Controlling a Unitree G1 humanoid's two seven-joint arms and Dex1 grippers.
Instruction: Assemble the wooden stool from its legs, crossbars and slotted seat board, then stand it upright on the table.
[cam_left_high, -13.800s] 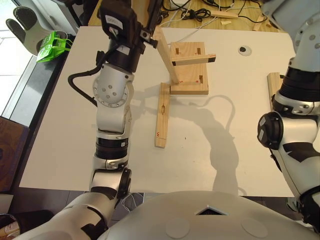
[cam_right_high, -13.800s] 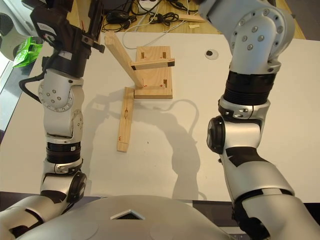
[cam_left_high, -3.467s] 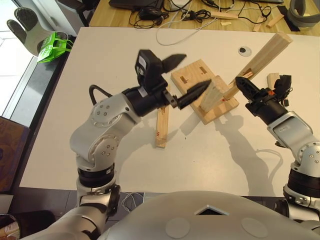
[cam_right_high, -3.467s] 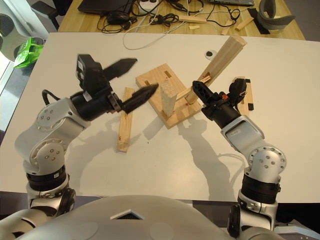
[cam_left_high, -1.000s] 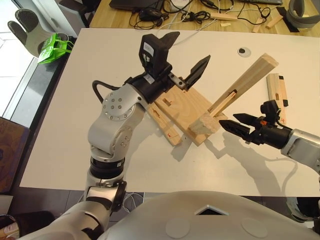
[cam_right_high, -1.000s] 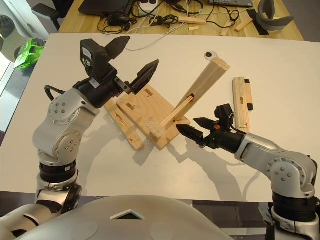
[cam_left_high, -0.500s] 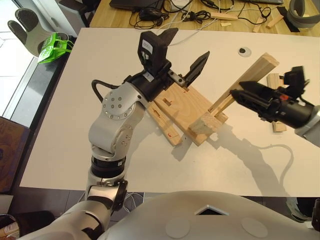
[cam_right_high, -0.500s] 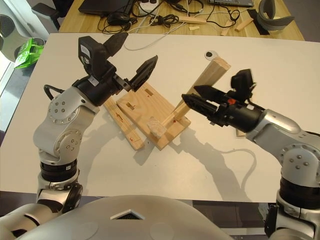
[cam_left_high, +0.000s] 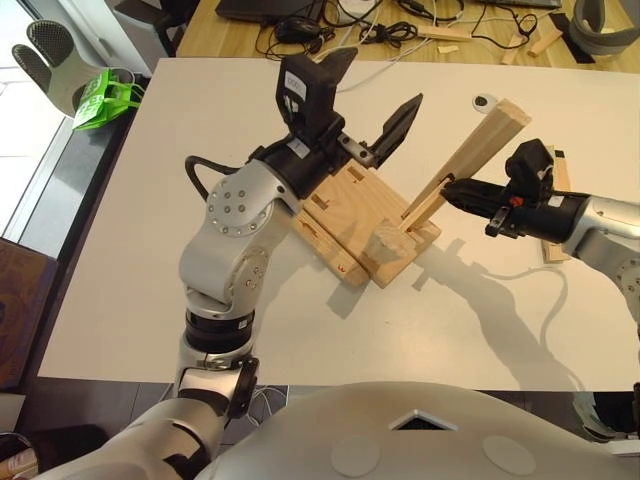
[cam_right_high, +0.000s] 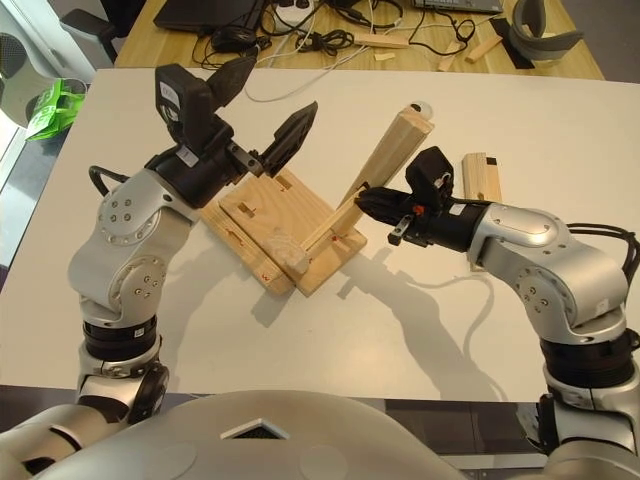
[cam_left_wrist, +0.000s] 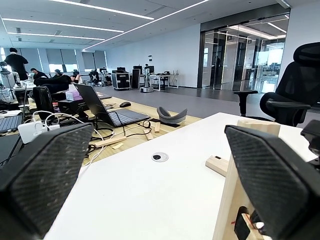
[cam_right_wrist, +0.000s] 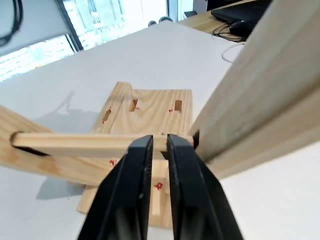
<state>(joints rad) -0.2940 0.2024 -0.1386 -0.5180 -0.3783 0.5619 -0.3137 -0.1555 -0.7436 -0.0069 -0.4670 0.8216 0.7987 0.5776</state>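
Right pincer (cam_left_high: 447, 190) is resting its clenched fingertips against the crossbar (cam_left_high: 425, 205) above the slotted seat board's (cam_left_high: 350, 218) right corner, grasping nothing visible; left pincer (cam_left_high: 387, 75) is hovering released over the board's far edge; the seat board is lying flat on the white tabletop (cam_left_high: 130, 250); a tilted leg (cam_left_high: 480, 140) is rising from its right corner, joined by the crossbar to a second leg (cam_left_high: 385, 243) at its near corner; a loose leg (cam_right_high: 480, 175) is lying well right of the board.
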